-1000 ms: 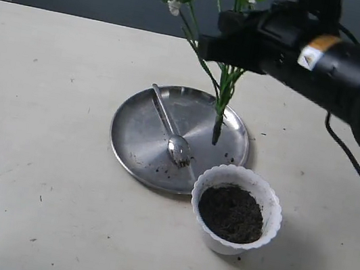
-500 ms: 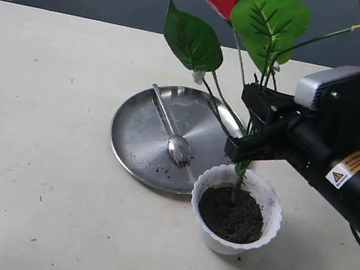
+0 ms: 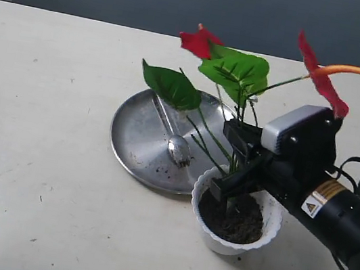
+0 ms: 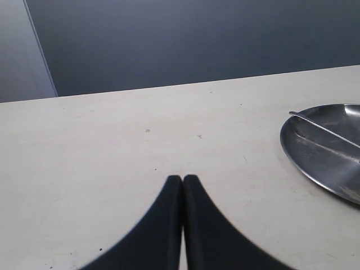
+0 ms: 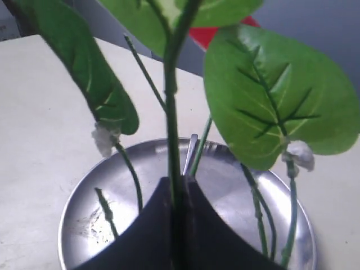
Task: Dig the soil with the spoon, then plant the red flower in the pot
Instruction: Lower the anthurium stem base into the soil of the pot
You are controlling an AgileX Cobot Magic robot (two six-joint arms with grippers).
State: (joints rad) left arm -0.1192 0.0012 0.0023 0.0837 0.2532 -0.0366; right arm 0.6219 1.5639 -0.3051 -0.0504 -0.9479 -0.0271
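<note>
The red flower stands upright with its base in the dark soil of the white scalloped pot. My right gripper is shut on its main stem just above the soil; in the right wrist view the green stem runs between the closed fingers. The silver spoon lies on the round steel plate, bowl end towards the pot. My left gripper is shut with nothing in it, over bare table to the left of the plate; it is out of the exterior view.
The steel plate carries a few soil crumbs and touches the pot's far-left side. The pale table stretches to the left and front. A dark wall runs behind the table's far edge.
My right gripper has come down towards the pot with the flower, from above the plate to over the pot. The stem base has gone into the soil and the flower sits lower.
</note>
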